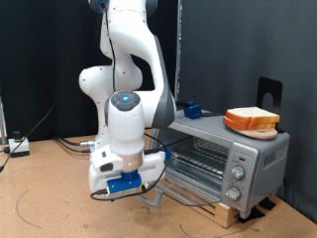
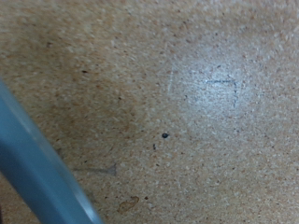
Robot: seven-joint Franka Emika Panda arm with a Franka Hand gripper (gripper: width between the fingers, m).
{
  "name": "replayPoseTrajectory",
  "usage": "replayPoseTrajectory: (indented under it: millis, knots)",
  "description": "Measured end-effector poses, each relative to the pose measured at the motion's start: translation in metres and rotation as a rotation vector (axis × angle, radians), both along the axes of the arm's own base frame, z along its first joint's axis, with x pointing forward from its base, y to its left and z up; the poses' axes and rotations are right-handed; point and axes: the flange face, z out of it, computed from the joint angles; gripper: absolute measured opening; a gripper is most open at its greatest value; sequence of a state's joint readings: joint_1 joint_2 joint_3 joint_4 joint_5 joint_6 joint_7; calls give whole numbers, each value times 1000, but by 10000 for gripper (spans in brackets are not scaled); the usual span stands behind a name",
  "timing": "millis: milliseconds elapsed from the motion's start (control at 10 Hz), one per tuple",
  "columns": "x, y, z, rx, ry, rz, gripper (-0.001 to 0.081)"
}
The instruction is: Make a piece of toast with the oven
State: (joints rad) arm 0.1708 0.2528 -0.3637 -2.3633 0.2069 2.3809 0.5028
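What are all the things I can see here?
toast: two slices, cream with orange-brown crust, lying on top of the oven.
oven: one, silver-grey, glass door and wire rack, knobs on its panel, at the exterior view's right, standing on a wooden board.
board: one, pale wood, under the oven.
blue thing: one, blue, on top of the oven, at its back; too small to identify.
black stand: one, black, behind the toast.
cables: several, dark, at the exterior view's left.
table: one, brown speckled board, under everything.
arm: one, white, at the middle.
gripper: one, grey fingers low over the table by the oven's front, holding nothing visible.
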Motion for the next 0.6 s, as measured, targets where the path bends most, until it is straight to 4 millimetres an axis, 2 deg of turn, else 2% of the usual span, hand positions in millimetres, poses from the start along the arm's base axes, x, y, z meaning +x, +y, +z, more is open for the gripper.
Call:
replayPoseTrajectory:
  millis: [400, 600]
  knots:
    - [0, -3, -30, -54, -30, 18, 807]
    - [-4, -2, -37, -102, -55, -16, 807]
